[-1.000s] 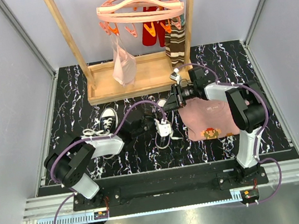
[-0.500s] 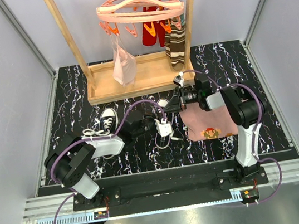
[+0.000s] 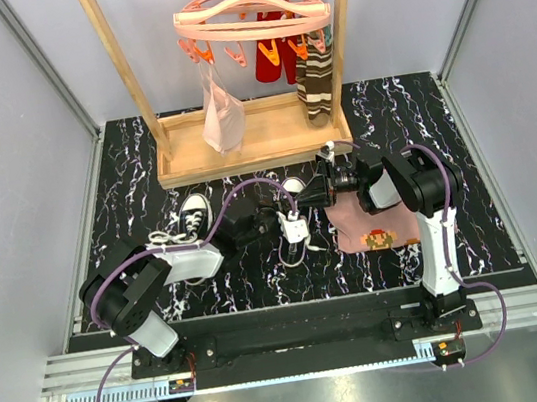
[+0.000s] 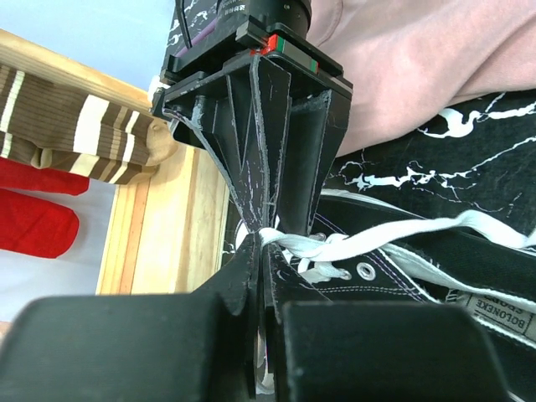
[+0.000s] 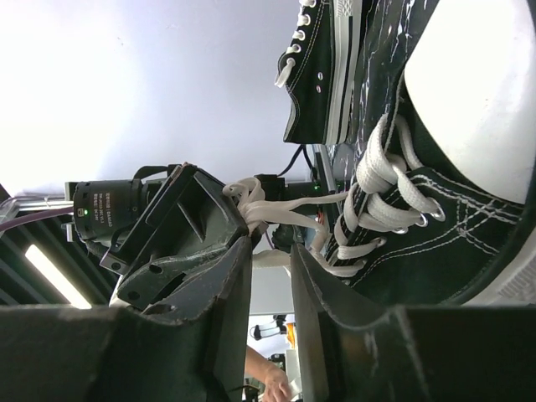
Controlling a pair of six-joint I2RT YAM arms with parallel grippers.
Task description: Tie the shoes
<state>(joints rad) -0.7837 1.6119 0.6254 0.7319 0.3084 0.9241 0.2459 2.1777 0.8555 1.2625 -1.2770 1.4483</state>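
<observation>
One of the shoes [image 3: 193, 213], black with a white toe cap, lies on the left of the table. The other shoe [image 3: 293, 185] lies at the middle under both grippers, showing large in the wrist views [image 4: 402, 272] [image 5: 435, 218]. My left gripper [image 4: 266, 243] is shut on a bunch of that shoe's white lace [image 4: 335, 245], just above its eyelets. My right gripper [image 5: 270, 243] faces it tip to tip, its jaws apart with a clear gap. The lace bundle [image 5: 251, 199] sits just beyond its tips. In the top view the two grippers [image 3: 297, 209] [image 3: 311, 195] meet over the shoe.
A pink cloth [image 3: 377, 217] with a pixel figure lies under the right arm. Behind stands a wooden rack base [image 3: 240, 145] with a hanger holding a striped sock [image 3: 314, 78] and red socks [image 3: 273, 59]. Loose lace ends [image 3: 292, 253] trail toward the front.
The right arm's elbow has swung left and in toward the shoe, covering more of the pink cloth, with its gripper still at the lace. The left arm has not moved.
</observation>
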